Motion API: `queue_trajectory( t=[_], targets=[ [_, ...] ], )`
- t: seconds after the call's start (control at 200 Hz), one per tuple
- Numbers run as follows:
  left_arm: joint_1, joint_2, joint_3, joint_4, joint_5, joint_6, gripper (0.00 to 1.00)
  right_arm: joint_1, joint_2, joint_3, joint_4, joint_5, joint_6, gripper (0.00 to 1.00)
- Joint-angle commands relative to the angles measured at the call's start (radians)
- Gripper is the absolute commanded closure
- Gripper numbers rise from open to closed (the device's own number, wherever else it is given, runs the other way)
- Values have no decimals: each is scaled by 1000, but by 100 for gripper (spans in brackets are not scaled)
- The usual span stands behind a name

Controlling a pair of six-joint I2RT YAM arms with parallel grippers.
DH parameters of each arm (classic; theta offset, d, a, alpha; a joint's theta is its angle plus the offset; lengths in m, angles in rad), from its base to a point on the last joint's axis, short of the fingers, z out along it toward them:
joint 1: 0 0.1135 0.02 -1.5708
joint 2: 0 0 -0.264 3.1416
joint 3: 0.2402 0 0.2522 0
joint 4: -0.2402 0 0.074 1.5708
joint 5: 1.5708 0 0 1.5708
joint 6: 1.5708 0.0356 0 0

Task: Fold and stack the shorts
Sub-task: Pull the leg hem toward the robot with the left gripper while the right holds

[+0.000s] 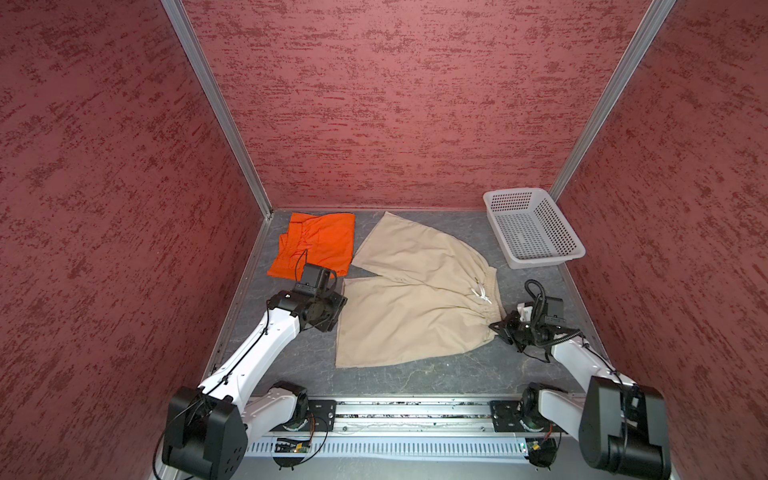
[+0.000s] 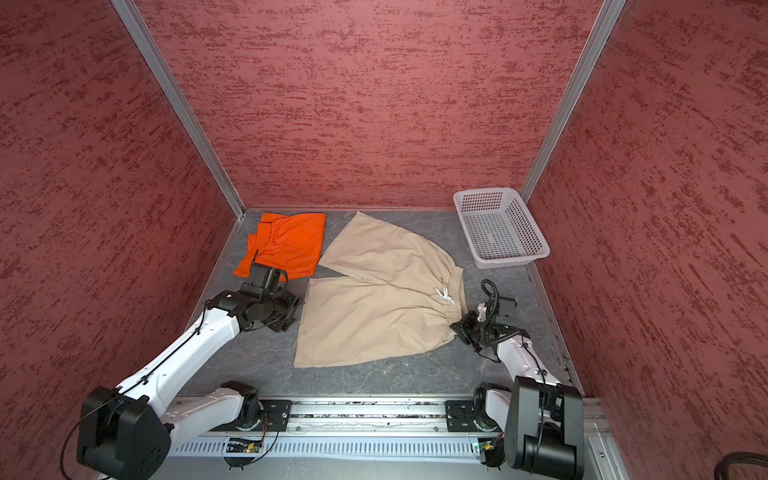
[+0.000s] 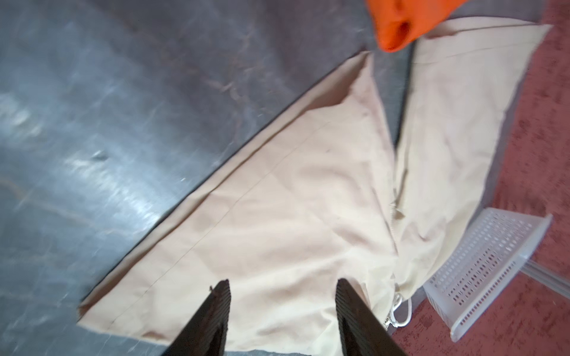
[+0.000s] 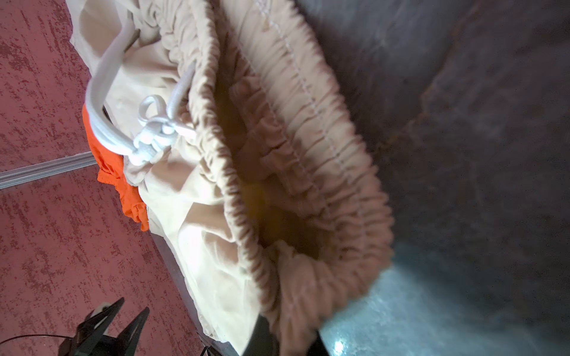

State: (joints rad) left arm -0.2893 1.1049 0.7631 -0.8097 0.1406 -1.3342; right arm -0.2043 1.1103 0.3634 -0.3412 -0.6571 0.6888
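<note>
Orange shorts (image 1: 316, 243) lie folded at ten o'clock. My left fingers (image 3: 216, 317) hang apart, empty, by the nine-o'clock hem of the beige shorts (image 1: 415, 299) spread across the counter (image 1: 291, 365). My right fingers (image 1: 498, 328) pinch their four-o'clock waistband corner. Pulling one-handed, I'd risk dragging and bunching them.

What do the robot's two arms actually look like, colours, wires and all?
Both the left arm and right arm have smooth white shells between bulky black joints. Thin black cables run along them; a thicker ribbed hose loops at the right wrist. Each wrist carries a boxy black camera. The jaws are dark, tapered and finely ribbed.
</note>
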Motion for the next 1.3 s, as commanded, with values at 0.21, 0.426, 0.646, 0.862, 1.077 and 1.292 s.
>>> queue_trajectory(
  t=[0.21, 0.426, 0.646, 0.862, 1.077, 1.292],
  targets=[
    [-112, 104, -70, -237, 72, -292, 44, 11, -27, -1, 3, 23, 16, 100],
    [-170, 109, -116, -201, 97, -347, 45, 14, -35, 3, -5, 22, 18, 100],
    [-168, 83, -176, -190, 84, -358, 49, 17, -39, 3, -9, 18, 18, 100],
    [-164, 90, -218, -140, 71, -360, 52, 20, -47, 5, -13, 19, 21, 100],
    [-138, 126, -231, -82, 43, -338, 59, 23, -63, 7, -25, 24, 22, 100],
    [-119, 160, -219, -77, 21, -309, 81, 25, -86, 9, -45, 34, 26, 100]
  ],
)
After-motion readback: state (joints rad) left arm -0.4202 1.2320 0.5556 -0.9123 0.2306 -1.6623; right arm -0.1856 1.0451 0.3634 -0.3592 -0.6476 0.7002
